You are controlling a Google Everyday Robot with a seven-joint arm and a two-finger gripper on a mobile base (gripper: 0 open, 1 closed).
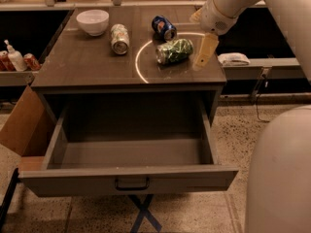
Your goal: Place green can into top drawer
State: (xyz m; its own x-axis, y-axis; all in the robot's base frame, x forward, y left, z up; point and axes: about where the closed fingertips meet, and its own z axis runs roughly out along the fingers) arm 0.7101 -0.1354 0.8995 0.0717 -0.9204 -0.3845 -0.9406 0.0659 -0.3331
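The green can [175, 51] lies on its side on the cabinet top [87, 67], inside a bright ring of light. My gripper [200, 34] hangs just right of the can, apart from it, open and empty. One pale yellow finger [205, 52] points down at the tabletop beside the can's right end. The top drawer [129, 178] is pulled wide open below the top and its inside [131, 152] holds nothing. Its dark handle [131, 184] sits at the centre of the front panel.
A white bowl [92, 21], a pale can [119, 39] and a blue can [164, 27] stand or lie behind the green can. A cardboard box [22, 125] leans at the left. A white cloth [233, 58] lies on the right ledge. My body [282, 174] fills the lower right.
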